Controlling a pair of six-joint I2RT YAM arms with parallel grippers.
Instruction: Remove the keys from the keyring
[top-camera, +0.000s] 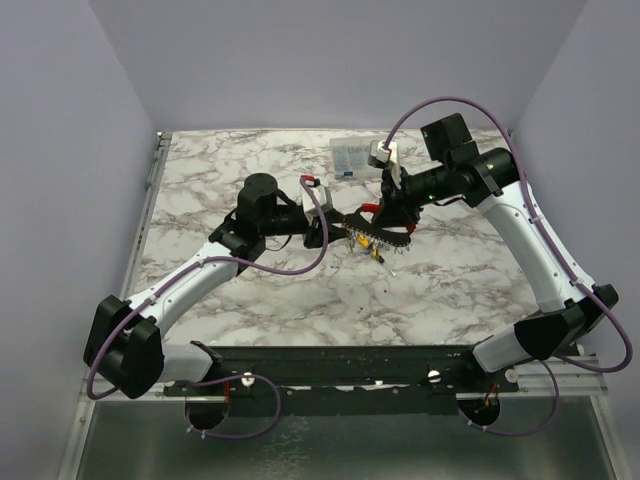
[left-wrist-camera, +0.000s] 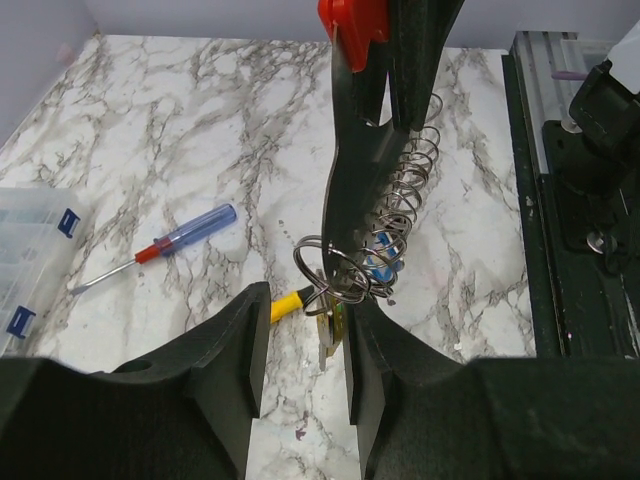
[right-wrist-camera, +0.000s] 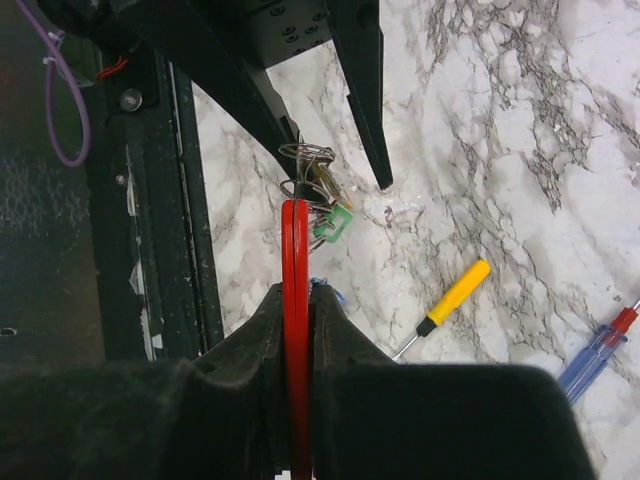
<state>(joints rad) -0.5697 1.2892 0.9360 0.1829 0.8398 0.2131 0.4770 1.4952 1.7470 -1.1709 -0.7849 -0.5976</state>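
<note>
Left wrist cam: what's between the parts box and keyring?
The blue-handled screwdriver, then the yellow screwdriver, its handle end close to the keyring. Left wrist view.

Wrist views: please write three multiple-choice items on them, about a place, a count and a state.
1. In the left wrist view, where is the clear plastic parts box?
A. left edge
B. between the fingers
C. on the rail

2. How many screwdrivers lie on the white marble table?
A. one
B. two
C. four

3. The right claw is:
A. wide open
B. shut on the red looped strap
C. shut on a screwdriver

Key: 1 A, it is cut by the left edge. 2 B, one yellow-handled screwdriver, one red-and-blue-handled screwdriver. 3 B, it pinches the strap from both sides.
</note>
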